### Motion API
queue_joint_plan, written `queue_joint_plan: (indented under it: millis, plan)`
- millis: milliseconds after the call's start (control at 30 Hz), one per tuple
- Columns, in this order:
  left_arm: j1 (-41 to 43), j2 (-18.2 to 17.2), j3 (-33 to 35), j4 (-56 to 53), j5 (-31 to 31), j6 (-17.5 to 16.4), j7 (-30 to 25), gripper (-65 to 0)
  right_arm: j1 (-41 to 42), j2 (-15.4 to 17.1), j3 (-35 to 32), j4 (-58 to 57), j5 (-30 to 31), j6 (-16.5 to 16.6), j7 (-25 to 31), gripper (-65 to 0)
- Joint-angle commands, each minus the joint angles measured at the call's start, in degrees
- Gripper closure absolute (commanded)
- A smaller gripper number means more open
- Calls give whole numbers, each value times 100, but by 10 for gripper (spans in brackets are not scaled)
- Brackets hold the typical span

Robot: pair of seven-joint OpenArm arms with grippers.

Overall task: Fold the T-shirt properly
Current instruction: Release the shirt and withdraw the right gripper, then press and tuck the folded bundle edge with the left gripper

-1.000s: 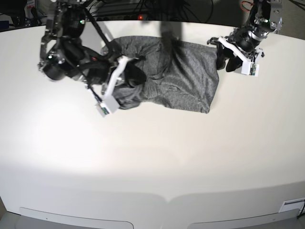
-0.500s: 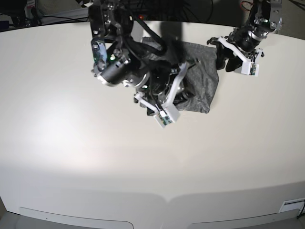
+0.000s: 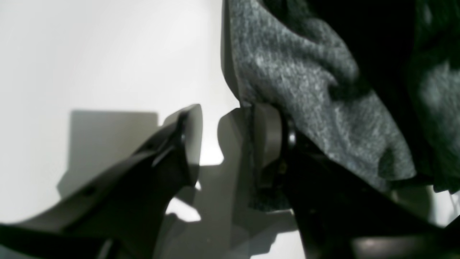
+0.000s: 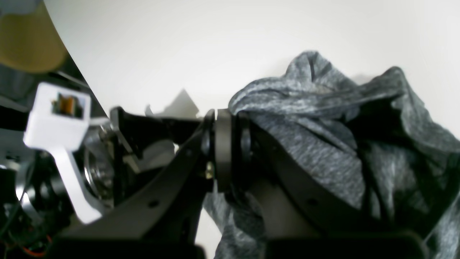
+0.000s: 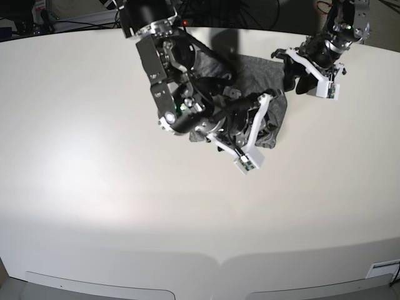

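Observation:
The heather-grey T-shirt lies bunched at the back of the white table, largely hidden under my right arm. My right gripper hangs over the middle of the shirt's front edge. In the right wrist view this gripper is shut on a fold of the T-shirt, which trails off in loose wrinkles. My left gripper stands at the shirt's right edge. In the left wrist view it is open, bare table shows between its fingers, and the T-shirt's edge rests against the outer side of the right finger.
Dark cables and equipment line the table's back edge. A white label sits at the front right corner. The left arm's white camera mount shows close to my right gripper's fingers.
My right arm has swept from the table's left over to the right, dragging the shirt's left part over the rest. The left arm has stayed still.

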Motion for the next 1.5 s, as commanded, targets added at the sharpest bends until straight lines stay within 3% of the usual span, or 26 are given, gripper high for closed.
queue_joint_plan:
  millis: [0,267,333,467,567,700,800,867,967,1333,1467]
  plan:
    - [2,-35,-22,76,-11,-24,-46,-228,155,-60,-13,15,212,39,129,0]
    - [2,-37,-22,76,-9,-24,-46,-228,319,-60,-13,-105,796,107,219,0]
    - [2,-37,-22,76,-9,-24,-44,-228,319,-60,-13,-105,1064,468,214,-2]
    - [2,-37,-22,76,-7,-24,-42,-228,319,-60,-13,-105,1985,1392,175,-281]
    - [2,-39,-22,76,4,-24,-39,-228,341,-60,-9,-101,2487,1407,68,-340]
    - [0,-87,-33,76,15,-24,-44,-228,533,-60,83,-85,2483,1407,-236,-339]
    - [0,-181,-37,85,15,-22,-46,-228,872,-60,450,31,2319,1407,-940,-339]
    - [0,-240,-70,94,13,-22,-76,-228,1108,-60,815,131,1902,1407,-1390,-339]
    - [4,-378,-188,225,13,-20,-81,-228,1303,-60,1368,164,1226,1407,-1375,-339]
    - [0,-363,-260,1526,-308,-2,48,-228,789,2068,2959,162,798,1407,-1287,-339]
    - [-9,-306,70,1696,-286,-4,44,-228,376,2623,3558,162,822,1407,-1224,-339]
